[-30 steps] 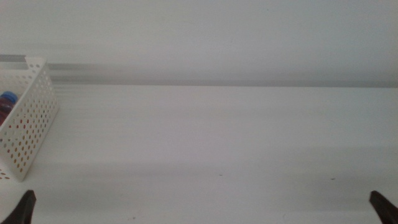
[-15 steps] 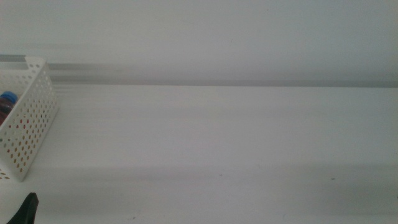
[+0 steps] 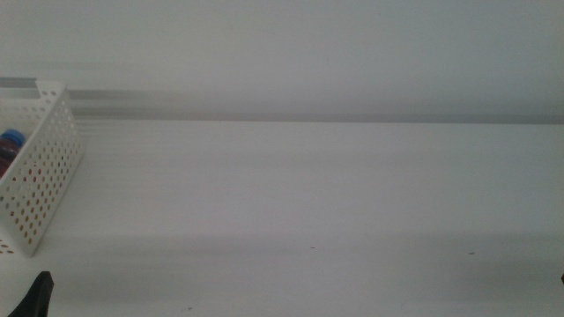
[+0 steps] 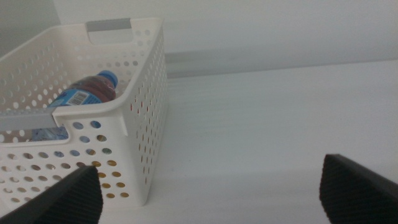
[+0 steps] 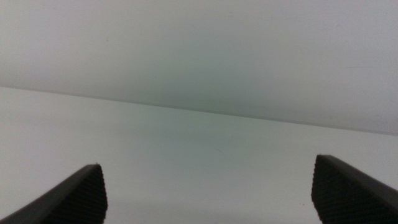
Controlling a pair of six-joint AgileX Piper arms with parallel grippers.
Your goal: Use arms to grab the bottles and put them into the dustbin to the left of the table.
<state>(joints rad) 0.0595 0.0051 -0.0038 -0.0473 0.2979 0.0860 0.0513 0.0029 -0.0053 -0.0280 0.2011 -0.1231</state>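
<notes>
The dustbin (image 3: 42,167), a white basket with perforated walls, stands at the table's far left. In the left wrist view a bottle (image 4: 84,93) with a blue cap and blue label lies inside the dustbin (image 4: 140,106). Its blue cap (image 3: 12,138) also shows in the middle view. Red and yellow colours show through the wall holes, but their shapes are hidden. My left gripper (image 4: 211,193) is open and empty, low at the table's front beside the dustbin; one jaw tip (image 3: 40,295) shows at the bottom left. My right gripper (image 5: 208,193) is open and empty, facing bare table and wall.
The white table (image 3: 308,194) stretches from the dustbin to the right edge, with a pale wall (image 3: 308,53) behind it. A grey strip (image 3: 132,101) runs along the back behind the dustbin.
The right jaw tip that showed at the bottom right of the middle view a second ago has dropped out of it. The left jaw tip has barely shifted.
</notes>
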